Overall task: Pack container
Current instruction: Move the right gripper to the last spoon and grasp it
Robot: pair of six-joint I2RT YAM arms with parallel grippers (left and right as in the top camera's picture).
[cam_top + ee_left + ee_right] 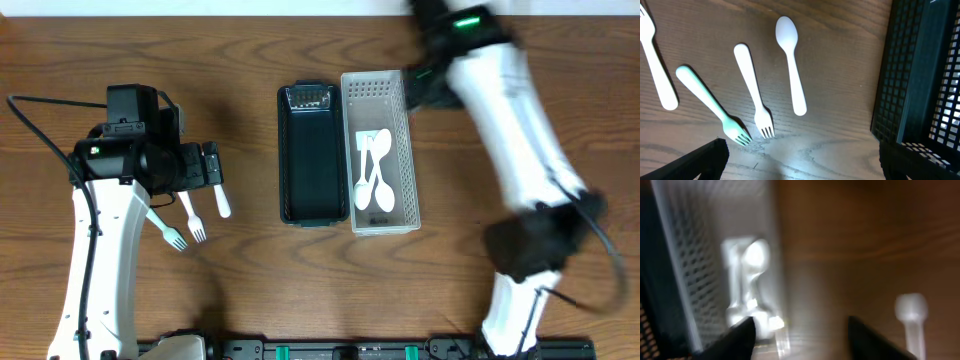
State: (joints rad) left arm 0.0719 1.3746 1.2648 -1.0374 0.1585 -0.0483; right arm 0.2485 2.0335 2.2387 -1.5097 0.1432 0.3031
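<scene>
Left gripper (800,162) stands spread wide, its dark fingers (695,162) at the two lower corners of its wrist view with only bare wood between them; it holds nothing and touches nothing. Just beyond it, four pieces of cutlery lie on the table (840,60), side by side and apart from one another: a white spoon (791,65) with its bowl away from the gripper; a white fork (754,90) and a mint fork (712,107), both with tines toward the gripper; a second white fork (657,70), cut off by the left edge. To the right of the spoon rises the latticed wall of the black basket (920,75); its dark floor shows from end to end in the overhead view.

Right gripper (800,330) is badly smeared in its wrist view; even so, its two dark fingers (740,337) sit apart at the lower edge, with nothing pinched between them. It hangs over the table just beside the white basket (700,255); inside that basket lie white spoons (747,280), at least two, overlapping. On the wood to the basket's right lies a pale utensil (912,312), too blurred to tell spoon from fork.

From overhead, the two baskets stand long side against long side at the middle of the table, black on the left, white on the right; the loose cutlery lies well to their left, beneath the left gripper. Brown wood grain fills the view; a black cable (30,115) loops out from the left arm (100,250); the white right arm (510,130) is blurred.
</scene>
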